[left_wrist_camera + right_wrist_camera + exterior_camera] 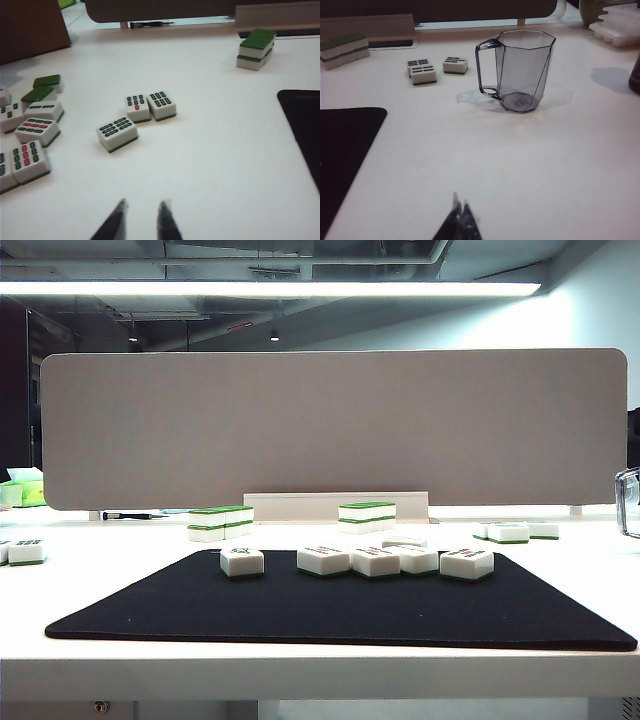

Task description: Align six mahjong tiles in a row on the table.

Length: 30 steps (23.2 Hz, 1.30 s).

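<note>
Tiles [372, 560] sat in a loose row on the mat [340, 605], none held. Left tool [142, 217] hovered slightly open over the desk [225, 150]; right tool [461, 215] pinched closed, empty.

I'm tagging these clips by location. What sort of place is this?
Probably an open-plan office or lab: a white desk backed by a grey divider panel, under exposed ceiling ducts and a strip light.

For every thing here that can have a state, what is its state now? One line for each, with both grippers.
left gripper: slightly open, empty, above bare table.
right gripper: shut, empty.
six mahjong tiles: face up on black mat, loose, not one straight row.
clear cup: upright, empty.
green-topped tiles: stacked, face down.
</note>
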Each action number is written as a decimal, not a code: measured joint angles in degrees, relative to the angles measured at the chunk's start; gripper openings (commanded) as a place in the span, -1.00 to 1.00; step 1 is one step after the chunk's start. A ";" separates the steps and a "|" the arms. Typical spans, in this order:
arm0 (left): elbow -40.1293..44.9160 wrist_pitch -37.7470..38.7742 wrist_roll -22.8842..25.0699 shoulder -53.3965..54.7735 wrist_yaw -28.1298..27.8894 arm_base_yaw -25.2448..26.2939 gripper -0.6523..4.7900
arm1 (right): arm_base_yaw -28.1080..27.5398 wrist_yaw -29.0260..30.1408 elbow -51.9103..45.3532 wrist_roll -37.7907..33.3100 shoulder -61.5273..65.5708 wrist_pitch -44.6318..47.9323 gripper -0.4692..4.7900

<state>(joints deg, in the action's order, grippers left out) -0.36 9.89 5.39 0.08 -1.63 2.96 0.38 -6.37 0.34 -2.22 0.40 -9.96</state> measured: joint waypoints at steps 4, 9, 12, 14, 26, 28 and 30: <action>0.00 -0.22 0.00 0.00 0.13 0.00 -0.47 | 0.00 0.02 0.00 0.02 0.00 0.00 -0.82; 0.00 -0.24 -0.04 0.00 0.20 0.00 -0.47 | 0.00 0.02 0.00 0.00 0.00 0.00 -0.82; 0.00 -0.24 -1.73 0.00 0.22 0.00 -0.47 | 0.00 0.02 0.00 0.00 0.00 0.00 -0.82; 0.00 -0.24 -4.42 0.00 0.20 0.00 -0.47 | 0.00 0.02 0.00 0.00 0.00 0.00 -0.82; 0.00 0.09 -5.22 0.02 0.20 0.00 -0.47 | 0.07 0.04 5.99 0.04 0.00 0.00 -0.83; 0.00 0.09 -5.22 0.02 0.22 0.00 -0.47 | 0.07 0.04 8.50 0.07 0.00 -0.04 -0.83; -0.02 0.09 -5.22 0.02 0.22 0.00 -0.47 | 0.07 0.07 13.16 0.11 0.00 -1.95 -0.83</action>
<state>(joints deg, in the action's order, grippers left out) -0.38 9.98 0.16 0.10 -1.41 2.96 0.45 -6.31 13.50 -2.11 0.40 -11.90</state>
